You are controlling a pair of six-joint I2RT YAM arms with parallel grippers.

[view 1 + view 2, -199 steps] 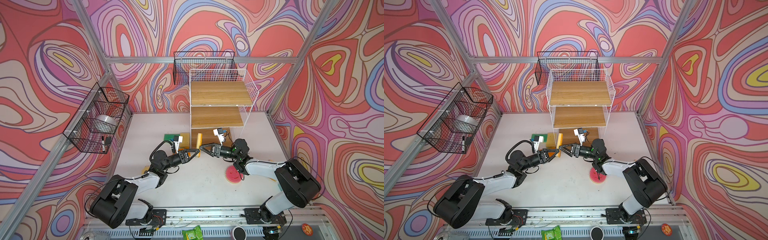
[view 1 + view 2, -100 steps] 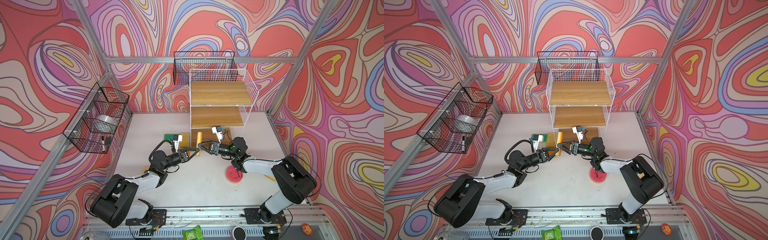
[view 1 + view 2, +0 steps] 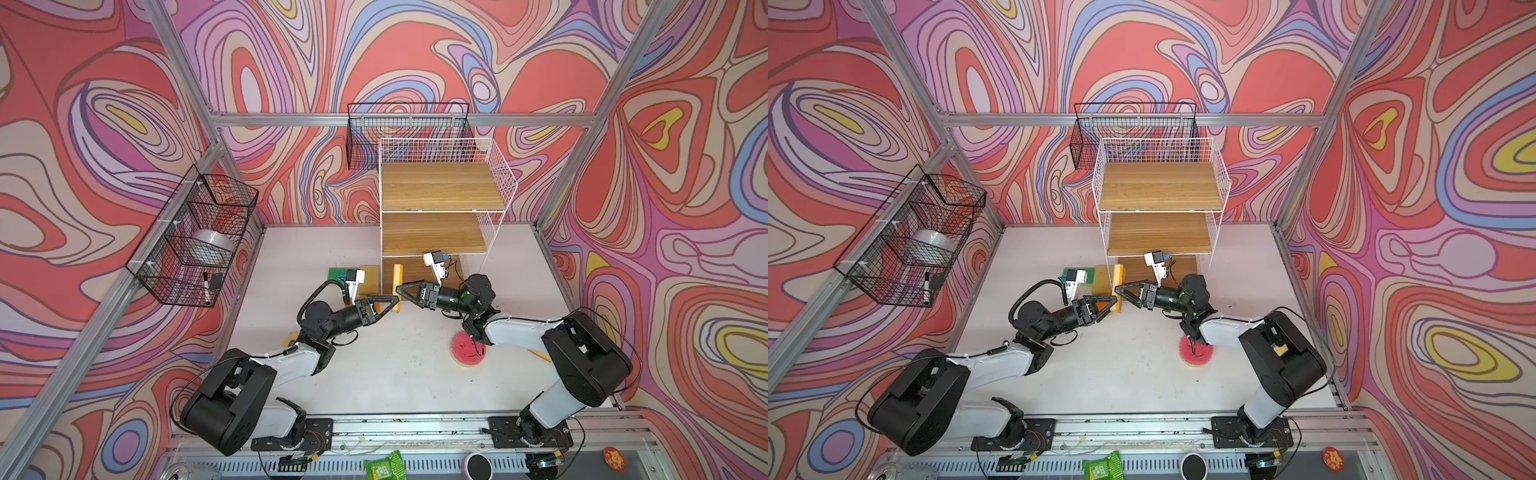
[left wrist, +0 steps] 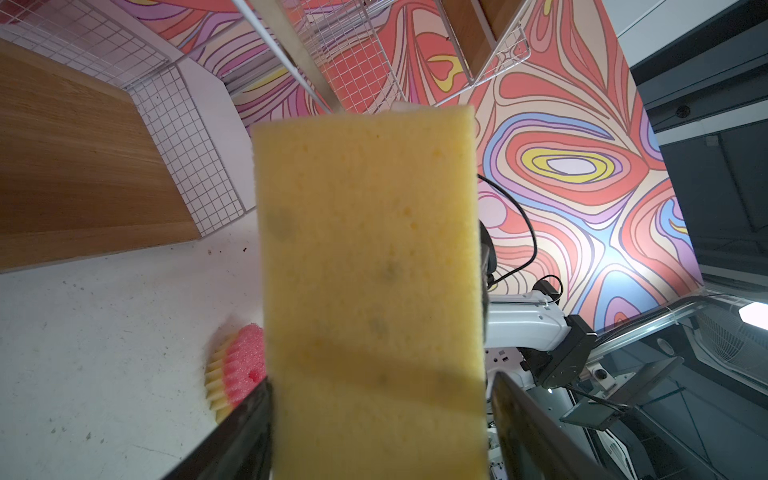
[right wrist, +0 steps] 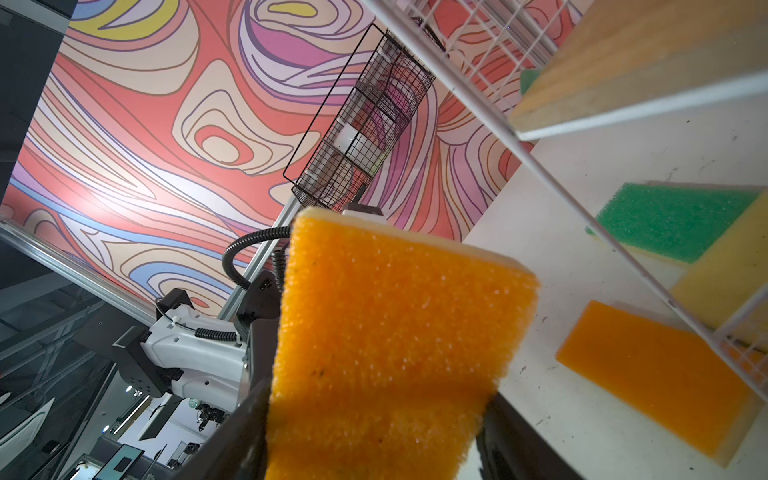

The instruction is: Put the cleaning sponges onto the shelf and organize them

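A rectangular sponge [image 3: 398, 275] with a yellow body and an orange face stands on edge in the air in front of the shelf [image 3: 440, 187]. Both grippers meet at it. My right gripper [image 5: 374, 395] is part open around it, one jaw at each side of the orange face [image 5: 399, 324]. My left gripper [image 4: 380, 382] stands open around its yellow side [image 4: 370, 249], one jaw a little apart from the foam. In both top views the left gripper [image 3: 390, 303] and right gripper [image 3: 401, 289] touch tips. A green-faced sponge [image 3: 337, 274], a yellow one [image 3: 370, 279] and a round pink one [image 3: 465, 348] lie on the table.
An orange-faced sponge [image 5: 656, 374] lies by the shelf's wire foot. Black wire baskets hang on the left wall [image 3: 195, 237] and behind the shelf [image 3: 407, 133]. A green packet [image 3: 384, 465] and a dark cup [image 3: 478, 465] sit below the front rail.
My right gripper has partly closed its jaws round the sponge. My left gripper's jaws have widened. The sponge has stayed in place.
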